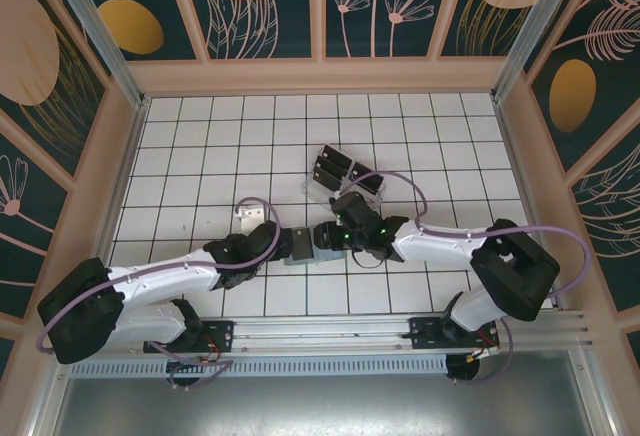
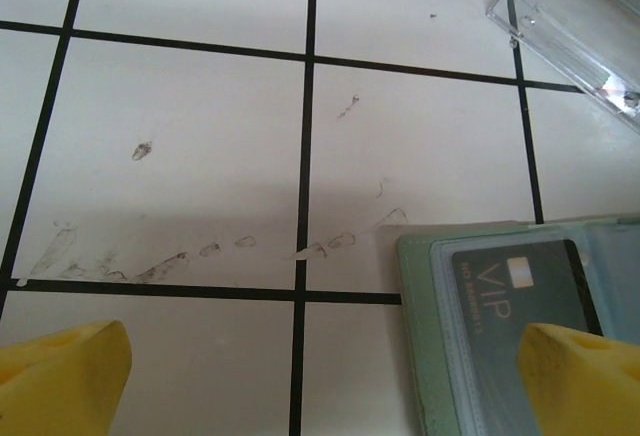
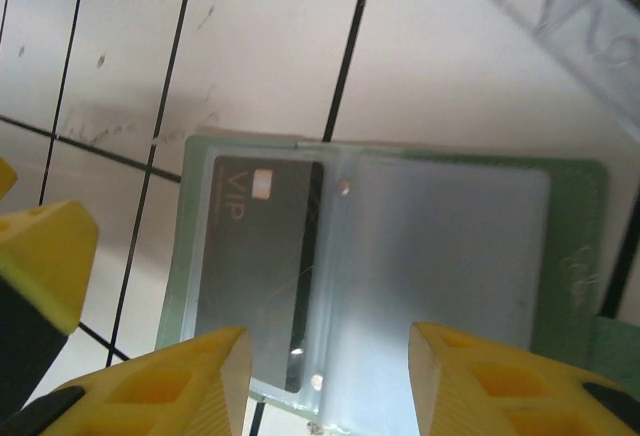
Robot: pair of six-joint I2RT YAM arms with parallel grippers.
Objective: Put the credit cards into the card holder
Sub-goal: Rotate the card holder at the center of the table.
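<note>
Right wrist: my right gripper (image 3: 328, 361) hovered half-spread, empty, over card holder (image 3: 575, 256), prob. to seat the credit card (image 3: 250, 256) deeper.

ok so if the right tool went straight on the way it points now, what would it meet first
Most likely the open green card holder: the right tool points down at its clear pocket, beside the black card. How far above it the tool sits is hard to tell.

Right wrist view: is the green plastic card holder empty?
No, the green plastic card holder has a black rectangular VIP card in it.
</note>
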